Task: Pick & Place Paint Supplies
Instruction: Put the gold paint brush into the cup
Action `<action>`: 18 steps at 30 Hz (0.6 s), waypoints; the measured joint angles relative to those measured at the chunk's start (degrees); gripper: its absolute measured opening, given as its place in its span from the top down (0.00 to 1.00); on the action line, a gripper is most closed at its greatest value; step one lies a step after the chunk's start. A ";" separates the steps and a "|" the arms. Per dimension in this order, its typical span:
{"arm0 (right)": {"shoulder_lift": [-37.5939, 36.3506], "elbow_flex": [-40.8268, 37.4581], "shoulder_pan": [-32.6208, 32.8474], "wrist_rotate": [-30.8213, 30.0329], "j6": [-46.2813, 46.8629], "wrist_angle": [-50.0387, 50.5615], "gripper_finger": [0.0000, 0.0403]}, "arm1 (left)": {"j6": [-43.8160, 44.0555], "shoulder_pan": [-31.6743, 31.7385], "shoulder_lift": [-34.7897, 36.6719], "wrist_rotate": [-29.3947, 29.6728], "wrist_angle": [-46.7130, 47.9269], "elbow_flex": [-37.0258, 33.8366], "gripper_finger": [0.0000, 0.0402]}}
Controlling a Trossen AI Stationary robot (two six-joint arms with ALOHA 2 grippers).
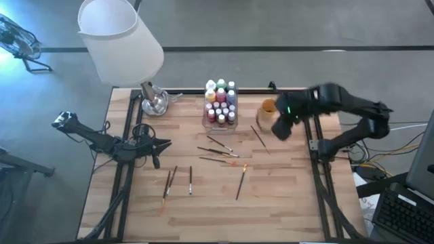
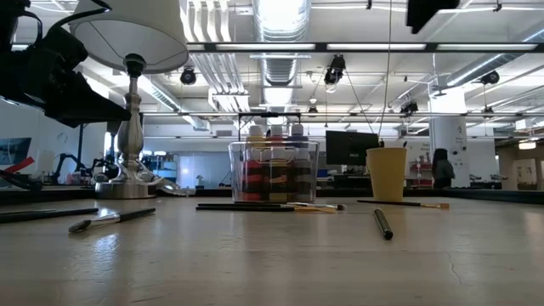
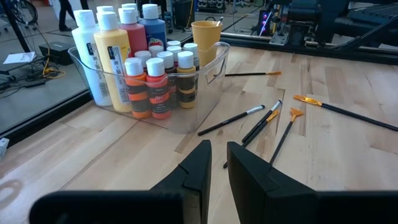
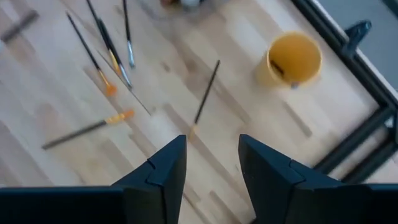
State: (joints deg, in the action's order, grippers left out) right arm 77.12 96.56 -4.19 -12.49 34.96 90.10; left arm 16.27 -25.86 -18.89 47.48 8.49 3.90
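Right wrist view: paintbrush [image 4: 206,94] beyond right gripper [image 4: 212,163].

One box [image 1: 221,116] of bottles [image 3: 149,93], too crowded to count, one cup [image 1: 269,106], one lamp [image 1: 121,37] and roughly nine brushes [image 1: 218,144] are sitting here.

My left arm lies low across the left side of the table, reaching toward 3 o'clock. My left gripper [image 1: 163,143] is at about 9 o'clock from the table's middle, its fingers [image 3: 199,165] nearly together with only a narrow gap, holding nothing. My right arm comes in from the 3 o'clock edge, elbow bent, and is raised. My right gripper [image 1: 281,129] hangs at about 2 o'clock, fingers [image 4: 168,165] parted and empty, pointing down.
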 joint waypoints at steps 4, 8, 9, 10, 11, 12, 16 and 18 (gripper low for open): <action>-4.08 -9.98 10.89 -5.73 10.97 -0.93 0.62 | 0.00 -0.01 0.00 -0.02 -0.02 0.00 0.86; -6.64 -20.81 19.55 -8.58 20.60 -6.42 0.59 | 0.00 0.01 0.02 -0.01 -0.01 0.00 0.86; -7.05 -23.63 21.04 -8.60 22.34 -8.76 0.59 | -0.01 -0.01 0.01 -0.01 0.00 0.00 0.86; -7.30 -26.43 22.32 -8.63 23.84 -11.40 0.58 | 0.00 0.01 0.02 0.00 -0.02 0.00 0.86; -7.43 -29.06 23.46 -8.65 25.01 -14.06 0.58 | 0.00 -0.01 0.00 -0.02 -0.02 0.00 0.86; -7.43 -31.72 24.44 -8.65 25.68 -16.67 0.58 | 0.00 0.00 0.00 -0.01 -0.02 0.00 0.86; -7.26 -41.27 25.88 -8.50 27.64 -26.13 0.59 | 0.00 0.00 0.01 0.00 -0.02 0.00 0.86; -7.22 -45.46 25.87 -8.53 28.75 -30.32 0.61 | 0.00 -0.01 0.02 0.00 0.00 0.00 0.86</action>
State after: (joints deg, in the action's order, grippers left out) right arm 69.91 51.10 21.68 -21.03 63.71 59.78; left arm 16.27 -25.86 -18.87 47.48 8.49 3.90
